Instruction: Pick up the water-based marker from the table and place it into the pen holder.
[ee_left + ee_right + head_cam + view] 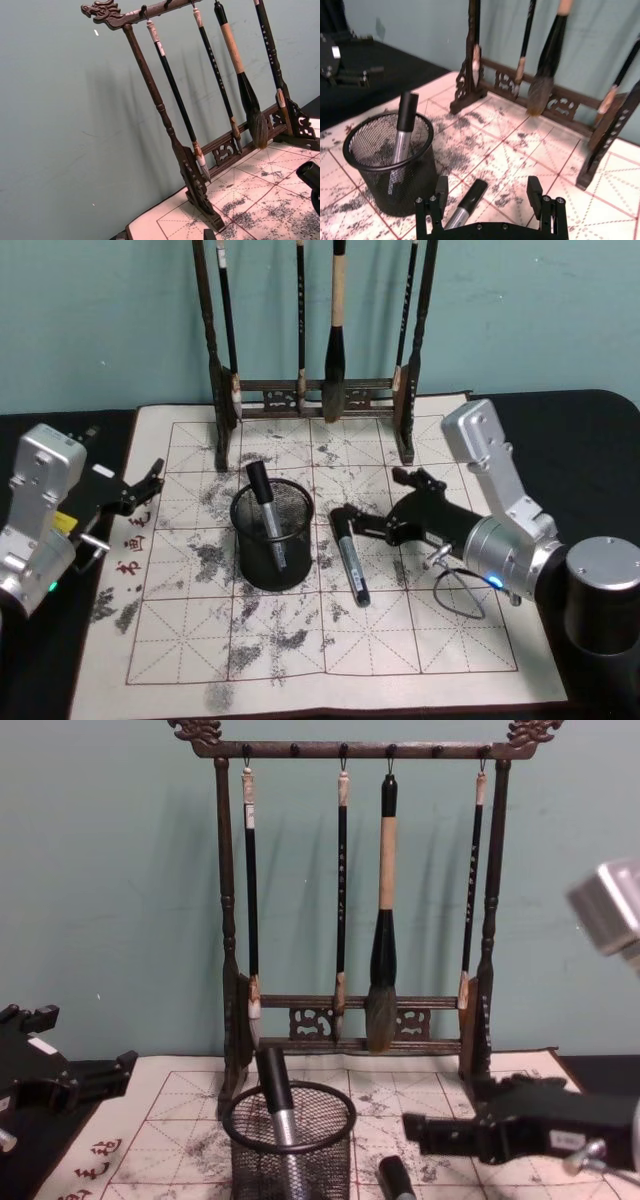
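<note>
Closest to the right wrist camera, the right gripper [487, 189] has its jaws apart, one finger on either side of the capped end of the water-based marker [465, 202], which lies flat on the calligraphy mat [530, 145]. In the head view the pair sits at the frame's centre. The pen holder [272, 540] stands upright just to their left, apart from the marker, and a second marker [262, 502] leans inside it.

Judged step: the approach for the grasp, with nothing lifted yet. The next move calls for closing on the barrel near the cap, lifting, then tipping the marker upright over the holder's rim.

The brush rack [211, 360] stands at upper centre, and the left gripper [150, 483] is parked at the left edge. Neither finger touches the marker. In the wrist view the gripper's body hides the rest of the barrel.
</note>
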